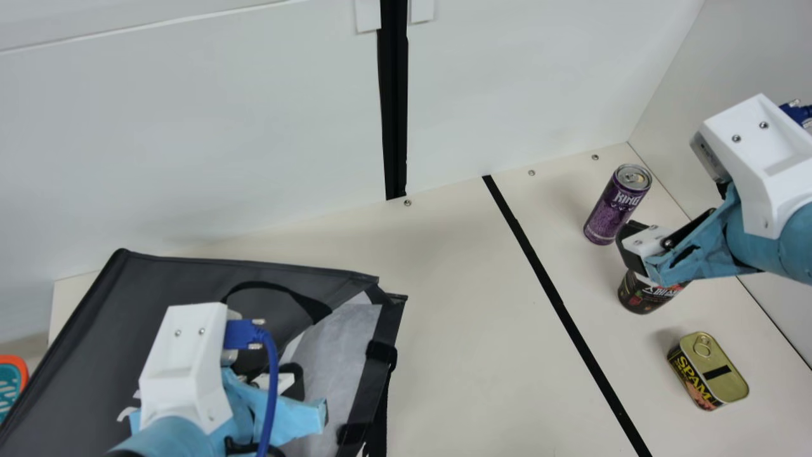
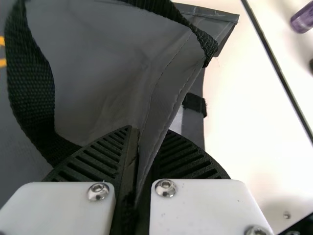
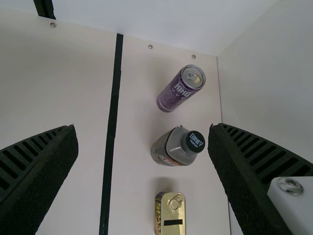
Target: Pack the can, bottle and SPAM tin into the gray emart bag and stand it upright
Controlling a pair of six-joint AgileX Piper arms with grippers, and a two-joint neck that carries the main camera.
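Observation:
The gray bag (image 1: 171,279) lies at the left with its mouth facing right. Over it, my left gripper (image 1: 298,381) has the bag's edge; in the left wrist view my left gripper (image 2: 137,161) is shut on a fold of the gray bag (image 2: 98,73). My right gripper (image 1: 628,251) hovers over the bottle (image 1: 642,295), hiding its top. In the right wrist view my right gripper (image 3: 144,147) stands open, the bottle (image 3: 171,147) upright below. Behind the bottle is the upright purple can (image 3: 176,93); in front is the SPAM tin (image 3: 171,215).
A black tape line (image 1: 552,292) crosses the cream table between the bag and the three items. White walls rise at the back and right. An orange and teal object (image 1: 13,381) shows at the far left edge.

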